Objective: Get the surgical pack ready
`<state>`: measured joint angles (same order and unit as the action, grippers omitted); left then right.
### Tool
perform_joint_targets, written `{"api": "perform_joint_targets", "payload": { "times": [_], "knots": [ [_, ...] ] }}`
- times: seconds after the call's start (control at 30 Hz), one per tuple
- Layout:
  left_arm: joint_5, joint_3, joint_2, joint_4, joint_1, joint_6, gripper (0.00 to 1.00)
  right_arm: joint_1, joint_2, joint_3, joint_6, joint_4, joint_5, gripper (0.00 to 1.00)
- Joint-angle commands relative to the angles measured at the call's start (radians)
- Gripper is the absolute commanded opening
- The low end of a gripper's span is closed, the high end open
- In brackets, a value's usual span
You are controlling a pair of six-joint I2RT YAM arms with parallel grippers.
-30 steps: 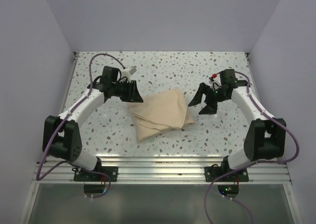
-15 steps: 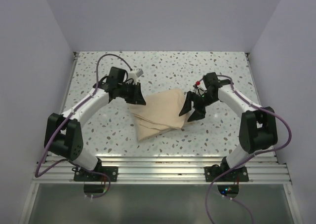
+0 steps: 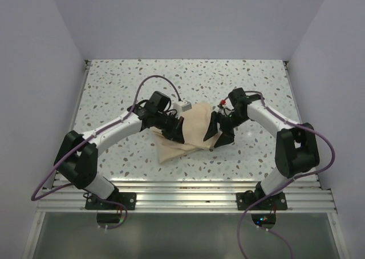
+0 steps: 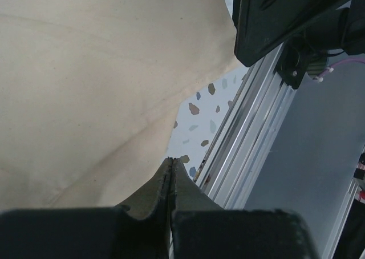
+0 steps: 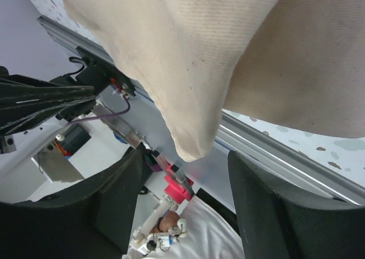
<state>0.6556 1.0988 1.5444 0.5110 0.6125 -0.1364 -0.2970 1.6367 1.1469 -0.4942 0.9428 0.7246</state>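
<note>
The big beige cloth lies folded in a bundle at the middle of the speckled table. My left gripper is shut and empty, well above the cloth's middle near its front fold; in the left wrist view its tips meet just off the cloth's edge. My right gripper is open at the cloth's right edge. In the right wrist view a folded corner of the cloth hangs between its spread fingers, untouched by either. The steel tray, scissors, forceps, gauze and packet are hidden or out of view.
An aluminium rail runs along the table's near edge and also shows in the left wrist view. Plain walls close the left, right and back sides. The right arm's black link sits close to my left gripper.
Both arms have moved inward. My left gripper went right from the cloth's far-left corner over the cloth's middle. My right gripper went left and down to the cloth's right edge.
</note>
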Motion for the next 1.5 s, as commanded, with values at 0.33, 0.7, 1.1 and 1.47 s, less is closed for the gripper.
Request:
{"api": "perform_joint_targets", "payload": {
  "times": [0.33,0.7,1.1,1.47],
  "knots": [
    [-0.010,-0.019,-0.021,-0.009,0.058,0.008,0.00,-0.063,0.060,0.017,-0.099,-0.058,0.021,0.52],
    [-0.279,0.022,-0.036,0.017,0.075,-0.064,0.00,-0.067,0.094,0.187,-0.187,-0.133,0.035,0.00],
    [-0.465,0.291,0.135,0.030,-0.255,-0.175,0.13,0.018,0.466,0.739,-0.346,-0.472,-0.079,0.00],
    [-0.389,0.530,0.411,0.098,-0.345,-0.157,0.07,0.082,0.903,1.249,-0.506,-0.582,-0.189,0.00]
  ]
}}
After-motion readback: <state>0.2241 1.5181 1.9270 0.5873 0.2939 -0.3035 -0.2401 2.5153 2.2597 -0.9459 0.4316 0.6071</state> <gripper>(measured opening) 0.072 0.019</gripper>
